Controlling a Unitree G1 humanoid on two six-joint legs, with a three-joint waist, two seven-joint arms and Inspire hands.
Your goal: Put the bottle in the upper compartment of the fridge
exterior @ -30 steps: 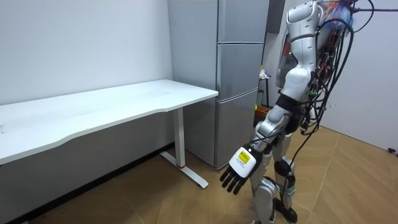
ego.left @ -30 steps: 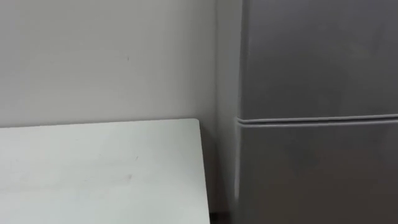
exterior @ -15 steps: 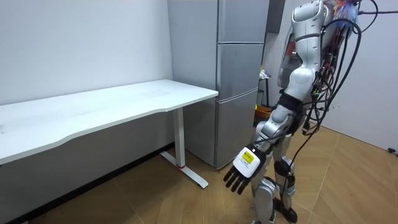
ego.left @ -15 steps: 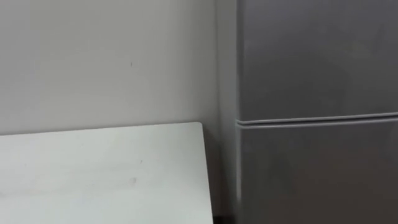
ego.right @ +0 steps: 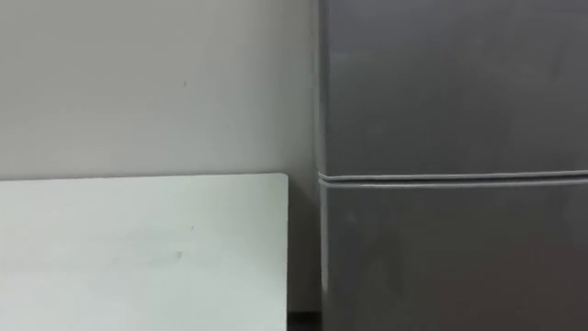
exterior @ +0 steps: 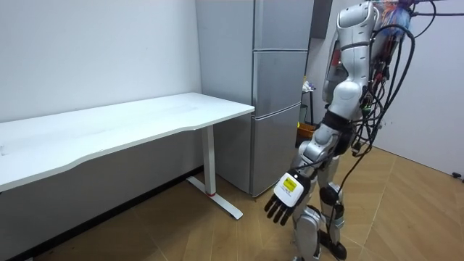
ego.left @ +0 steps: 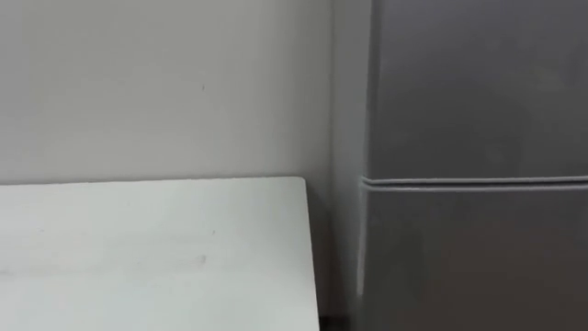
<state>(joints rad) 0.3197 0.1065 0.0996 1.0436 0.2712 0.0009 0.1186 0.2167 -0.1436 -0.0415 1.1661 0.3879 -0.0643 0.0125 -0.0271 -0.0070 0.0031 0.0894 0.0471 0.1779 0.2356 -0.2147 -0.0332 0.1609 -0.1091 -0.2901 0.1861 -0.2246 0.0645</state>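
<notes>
Nearest in the room view, at lower centre, the left hand (exterior: 285,197) is seen hanging at the end of a lowered arm. Its back is turned to the camera, and its fingers are spread loosely and pointed at the floor. Nothing is held in it. The robot is stood upright at the right of that frame, just beside the fridge (exterior: 275,87) and faced toward it.

Next, the white table (ego.left: 156,248) is found at the lower left of the eye views, its far corner set near the fridge's side. No bottle is seen on the shown part of it.

Beyond it, the right half of the eye views is taken up by the grey fridge. The upper door (ego.left: 478,92) is closed, and the door below the seam (ego.left: 478,183) is closed too. The pale wall (ego.left: 165,83) is seen at the upper left.

The bottle's place cannot be told, because anything behind the shut doors is hidden.

The scene is judged to fit two stages. Either the bottle is elsewhere and yet to be brought, or it is already shut in behind the upper door. No next move can be settled between these.
</notes>
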